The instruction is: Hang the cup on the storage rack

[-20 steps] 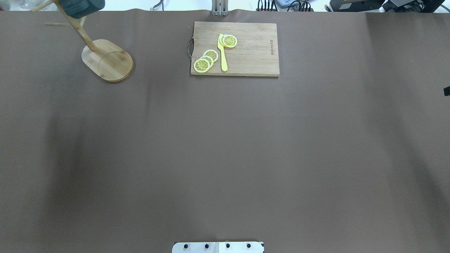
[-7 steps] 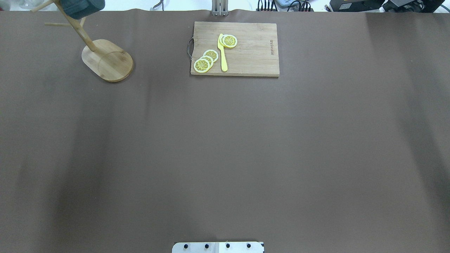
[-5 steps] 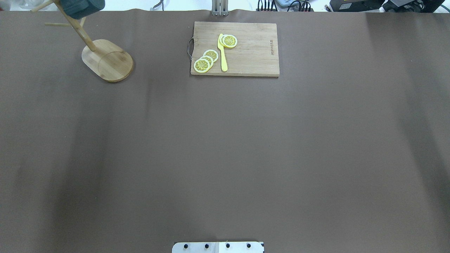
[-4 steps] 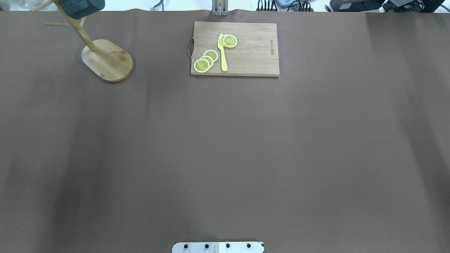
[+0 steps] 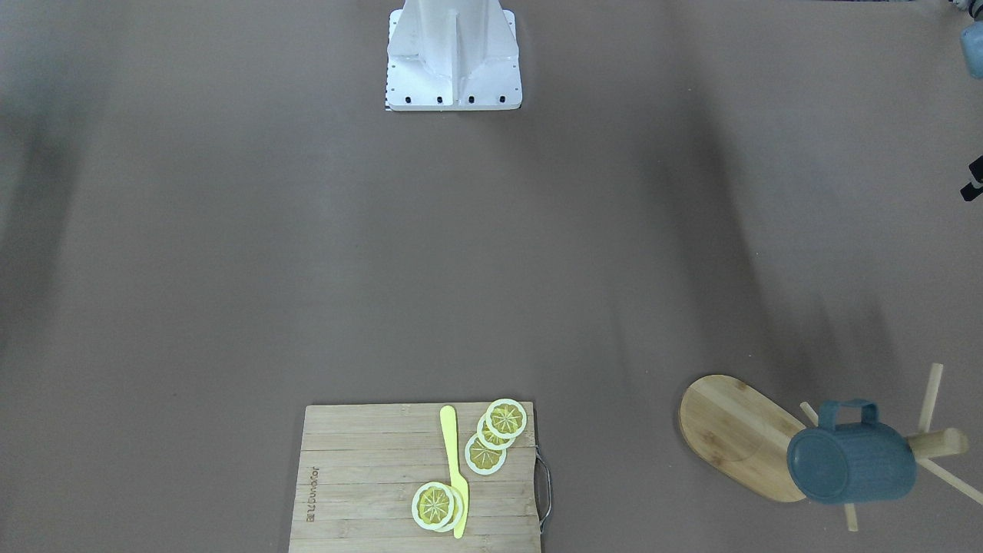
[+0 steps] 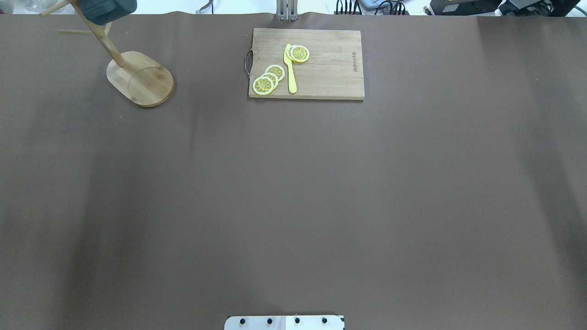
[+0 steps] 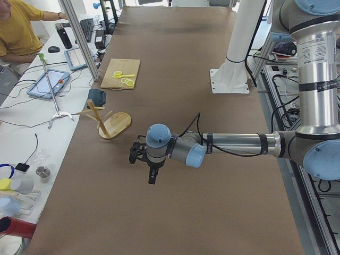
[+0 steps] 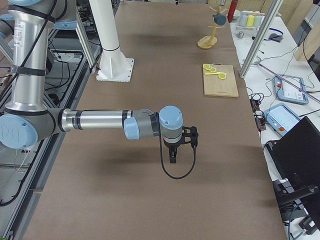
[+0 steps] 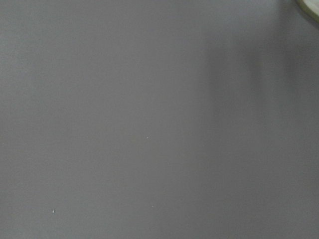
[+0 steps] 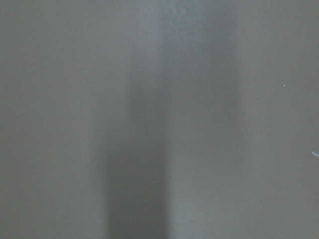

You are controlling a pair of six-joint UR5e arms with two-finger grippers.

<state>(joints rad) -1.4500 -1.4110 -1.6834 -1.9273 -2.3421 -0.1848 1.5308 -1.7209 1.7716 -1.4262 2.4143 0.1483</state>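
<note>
Cup [image 5: 851,463], smooth blue-grey cylinder, hangs on bamboo storage rack [image 5: 729,430].

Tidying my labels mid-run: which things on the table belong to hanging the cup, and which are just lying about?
Job: cup, already up on the storage rack.
Lying about: cutting board, lemon slices, yellow knife.

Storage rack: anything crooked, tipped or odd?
Nothing stands out. The storage rack stands upright, base flat on the table, and the cup hangs on it, clear of the table. The lemon slices and yellow knife lie on the cutting board.
</note>
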